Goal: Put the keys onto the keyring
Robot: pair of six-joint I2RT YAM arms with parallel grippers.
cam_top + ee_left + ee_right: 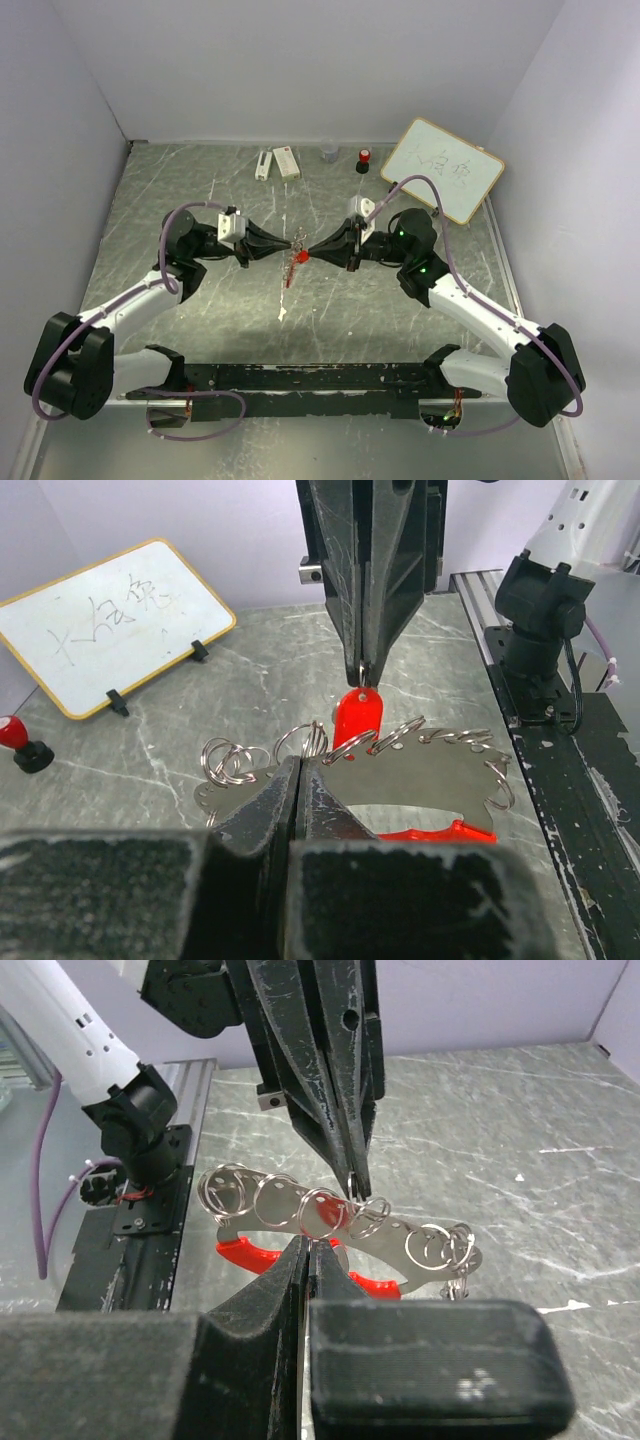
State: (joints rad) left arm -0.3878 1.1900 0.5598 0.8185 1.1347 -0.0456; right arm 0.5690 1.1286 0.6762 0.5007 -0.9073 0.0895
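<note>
Above the counter point(250, 660), keyring point(420, 775) clamped by left end effector point(300, 768), red-tagged key point(358, 718) pinched in right end effector point(362, 666). Could slip free and drop on any snagging, twisting or over-pulling.

Two pincers point(294, 243) point(311, 250), one keyring point(430, 775), one red tag point(358, 717), one whiteboard point(443, 168)

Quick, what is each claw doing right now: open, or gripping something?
Left gripper: closed, clamped on a small metal ring of the keyring.
Right gripper: closed, with the red-tagged key hanging from its tips.
</note>
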